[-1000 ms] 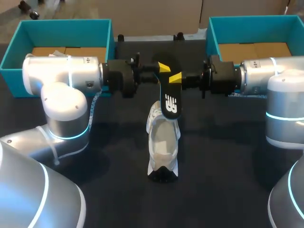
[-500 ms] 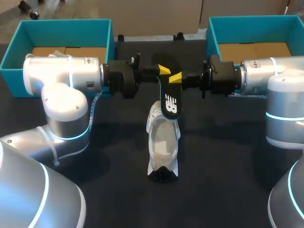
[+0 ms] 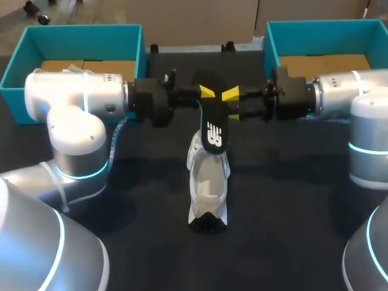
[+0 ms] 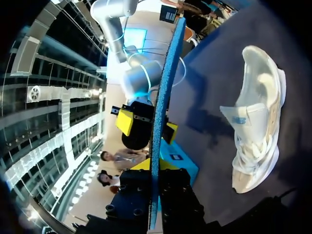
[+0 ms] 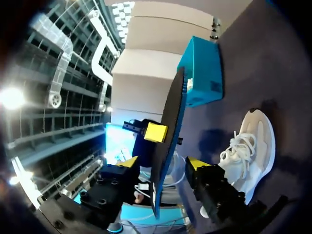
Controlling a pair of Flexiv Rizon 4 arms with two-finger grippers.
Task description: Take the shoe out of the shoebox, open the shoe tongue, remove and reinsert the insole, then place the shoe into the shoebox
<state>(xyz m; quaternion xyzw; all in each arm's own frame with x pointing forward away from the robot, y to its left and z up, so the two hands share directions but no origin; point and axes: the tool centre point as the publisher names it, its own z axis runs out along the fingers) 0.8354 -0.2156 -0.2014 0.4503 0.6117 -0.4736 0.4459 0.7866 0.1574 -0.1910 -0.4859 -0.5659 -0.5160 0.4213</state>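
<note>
Shoe (image 3: 208,182) is unboxed and set on the table (image 3: 291,200) below the jaws. Insole (image 3: 216,124) is pulled out and clamped in the closed left gripper (image 4: 155,170). Right gripper (image 5: 163,165) is spread around it, not gripping. Reinsertion and boxing are judged outstanding.

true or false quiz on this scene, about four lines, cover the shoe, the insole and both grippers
1. The shoe sits on the table, outside both shoeboxes. True.
2. The insole is inside the shoe. False: it is held up above the shoe.
3. The left gripper is shut on the insole. True.
4. The right gripper is clamped on the shoe. False: it is open, with one finger on each side of the insole.
</note>
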